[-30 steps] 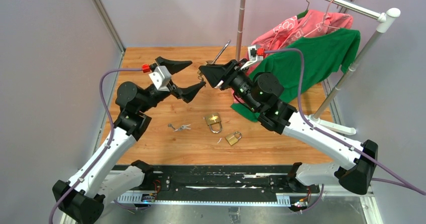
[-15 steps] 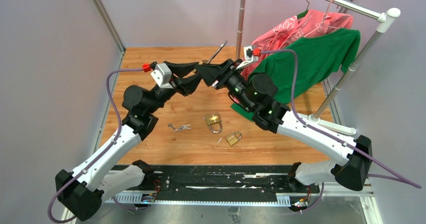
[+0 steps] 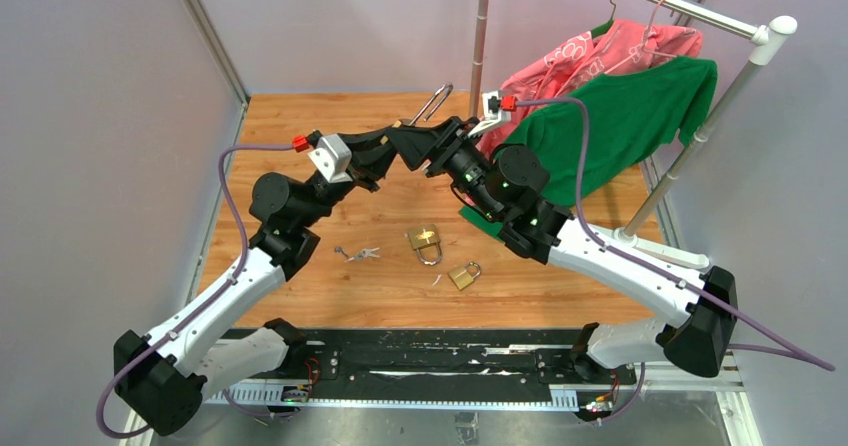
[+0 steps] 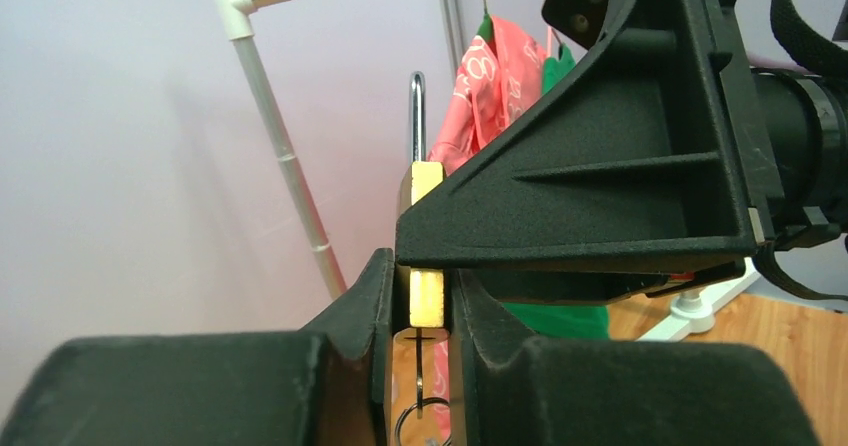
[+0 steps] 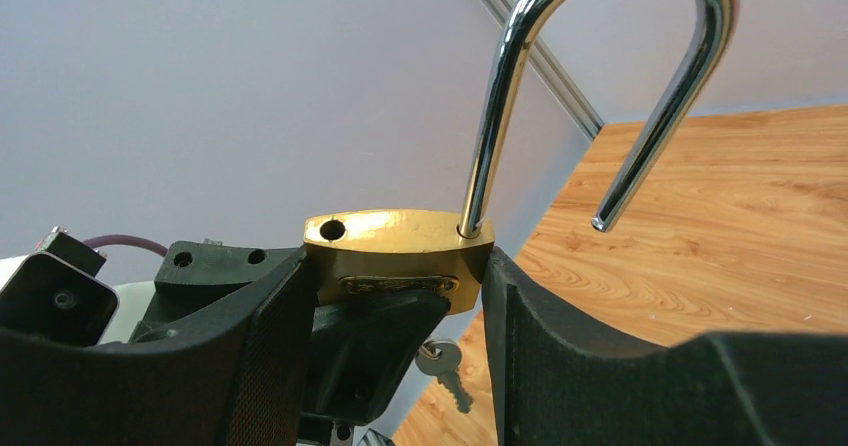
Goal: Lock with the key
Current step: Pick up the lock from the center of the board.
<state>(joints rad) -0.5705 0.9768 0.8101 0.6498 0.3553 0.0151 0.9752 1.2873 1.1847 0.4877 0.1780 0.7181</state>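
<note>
A brass padlock (image 5: 398, 234) with its steel shackle (image 3: 436, 100) swung open is held up in the air above the back of the wooden table (image 3: 300, 276). My right gripper (image 5: 398, 266) is shut on the body's two narrow ends. My left gripper (image 4: 422, 284) meets it from the left, its fingers pressed against the flat faces of the padlock (image 4: 425, 181). A key (image 4: 417, 366) sticks out of the padlock's underside, seen edge-on between my left fingers, with a ring below it. A second key (image 5: 445, 364) dangles from that ring.
Two more brass padlocks (image 3: 426, 241) (image 3: 463, 275) and a small bunch of keys (image 3: 358, 254) lie on the table's near half. A clothes rack at the right holds a green shirt (image 3: 620, 116) and a pink garment (image 3: 600, 51); its upright pole (image 3: 482, 26) stands just behind the grippers.
My left gripper has swung right to the held padlock and closed its wide-open jaws onto it. The right arm has shifted slightly left with the padlock.
</note>
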